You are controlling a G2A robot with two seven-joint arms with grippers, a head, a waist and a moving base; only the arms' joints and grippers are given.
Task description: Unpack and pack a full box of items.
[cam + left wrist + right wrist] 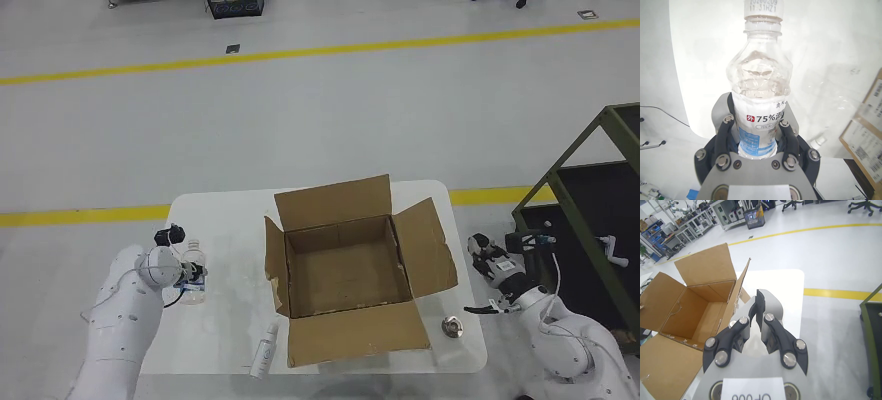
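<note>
The white surface [215,215] carries an open cardboard box [335,203], flaps spread. Left of it, the left end effector [757,115] pinches a clear plastic bottle [759,79] around its label. The right end effector [757,306], pressed together, hangs near the surface's right edge. A small spray bottle [264,352] lies beside the box.

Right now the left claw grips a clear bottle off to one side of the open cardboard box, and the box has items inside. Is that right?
Not quite. The left claw does grip the clear bottle off to one side of the open cardboard box, but the box is empty: the top view shows its floor bare.
</note>
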